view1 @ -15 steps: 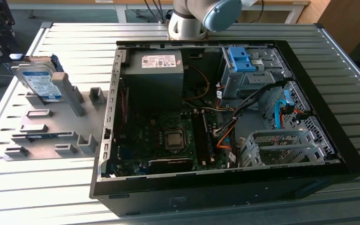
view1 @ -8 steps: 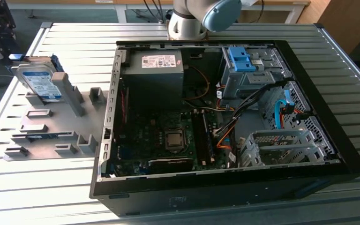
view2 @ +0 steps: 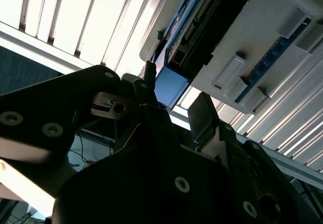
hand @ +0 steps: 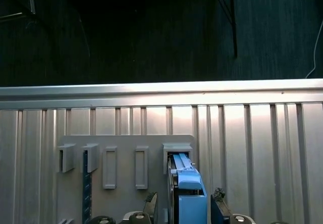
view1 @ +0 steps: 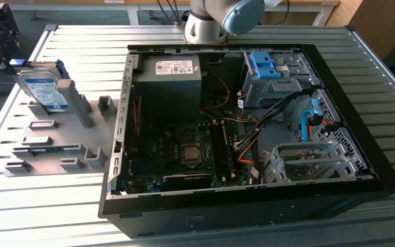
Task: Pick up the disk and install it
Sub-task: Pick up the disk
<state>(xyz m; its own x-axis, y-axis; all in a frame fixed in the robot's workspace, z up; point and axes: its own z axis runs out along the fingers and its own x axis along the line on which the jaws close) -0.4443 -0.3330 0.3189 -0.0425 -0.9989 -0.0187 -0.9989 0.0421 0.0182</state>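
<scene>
In the exterior view, one disk (view1: pixel 41 88) is standing upright in one grey holder (view1: pixel 53 139) beside one open computer case (view1: pixel 252 216), its white-and-blue label unreadable. In the first wrist view, the gripper (hand: pixel 184 200) is part open, two fingertips (hand: pixel 151 204) flanking the disk, gripping nothing

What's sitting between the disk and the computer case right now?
In the exterior view, the grey holder plate with its upright posts lies between the disk and the computer case.

Disk (view1: pixel 41 90): silver, white-and-blue label, blue rail frame.
Pose: on edge, slightly tilted.
Place: grey rack's (view1: pixel 53 139) end slot, near table's (view1: pixel 47 206) edge, exterior view's left.
</scene>
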